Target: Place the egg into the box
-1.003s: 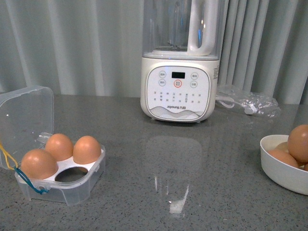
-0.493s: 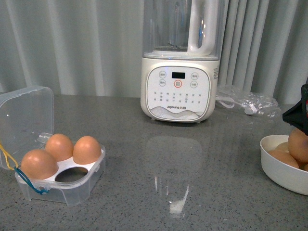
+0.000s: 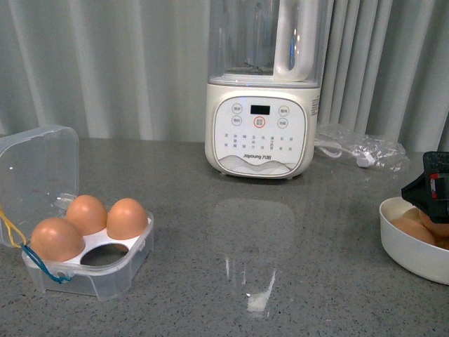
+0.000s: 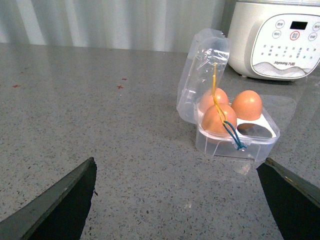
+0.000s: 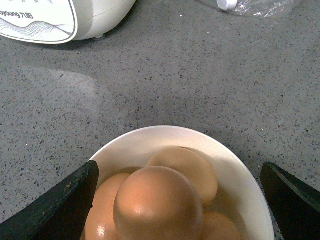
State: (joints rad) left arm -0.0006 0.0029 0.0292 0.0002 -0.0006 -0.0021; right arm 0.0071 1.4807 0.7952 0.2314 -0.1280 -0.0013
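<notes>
Egg [image 5: 159,205]: lies uppermost in a pile of like brown eggs inside a white bowl [image 5: 165,131], at the right edge of the surface [image 3: 295,232]. At least three other eggs lie under and beside it. It is untouched and not gripped.

Right gripper [image 5: 178,167]: hangs over the bowl, released, its jaws spread wide. In the right wrist view one dark finger [image 5: 70,200] shows on each side of the bowl, both clear of the eggs. In the front view its black body covers the top of the pile; whether it touches the bowl rim there cannot be told.

Box [image 3: 91,242]: stands on the surface at the far left, well apart from the bowl. The clear lid [image 3: 38,165] is open and stands upright at the back left. Three of the four holes in the white tray hold brown eggs. The fourth hole, nearest the robot and toward the surface's middle, is empty. Yellow and teal cords [image 4: 225,117] hang over the box's left front corner.

Left gripper [image 4: 178,162]: released, jaws wide apart, holding nothing. It hangs above bare surface with the box ahead of it. It does not appear in the front view.

Other items: a white blender [image 3: 259,105] with a clear jug stands at the back centre. A crumpled clear bag [image 3: 361,149] holding a white cable lies just to its right. A pale curtain [image 3: 105,63] closes off the rear. The surface is grey speckled stone with a glossy finish.
</notes>
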